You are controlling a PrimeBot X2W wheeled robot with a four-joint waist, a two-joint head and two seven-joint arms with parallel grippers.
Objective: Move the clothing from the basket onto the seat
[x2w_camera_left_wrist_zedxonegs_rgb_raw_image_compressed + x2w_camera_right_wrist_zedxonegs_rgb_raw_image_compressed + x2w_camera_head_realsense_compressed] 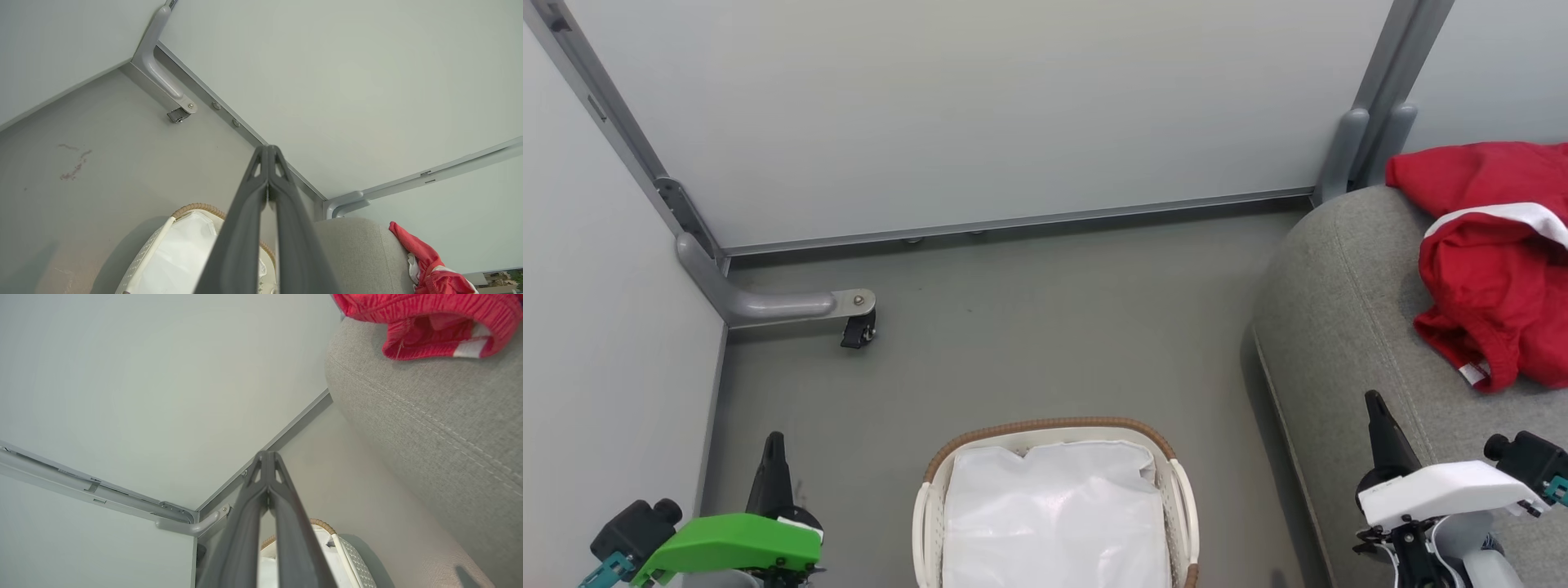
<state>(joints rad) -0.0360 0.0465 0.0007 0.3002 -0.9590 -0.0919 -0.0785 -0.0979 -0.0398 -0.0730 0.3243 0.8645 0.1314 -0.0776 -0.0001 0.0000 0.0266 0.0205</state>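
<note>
Left claw (774,445) sits pinched together with nothing between its dark fingers, down at the basket's left. The right claw (1374,404) mirrors it on the right of the basket (1054,426), fingers pressed tip to tip and carrying nothing either. Look into the basket now: a white cloth liner (1054,514) lies across it, and I can see no red on top. The clothing (1494,269) is off to the basket's right and further back, heaped on the grey seat (1339,327), which rises just beyond a strip of floor (1029,327) from the basket. It looks like two red pieces, one lying behind and one crumpled in front, with a white band and a small white label at the hem. So I'd call the move as good as done. If a piece needed shifting, this is soft, light, limp stuff. It would sag and trail from wherever it's pinched, and there's nothing to break. The best hold, I'd say, is a raised fold or the thick gathered hem on the side nearest the basket, where the fabric stands proud of the cushion. Go in too flat and a claw may snag the seat's weave instead.
</note>
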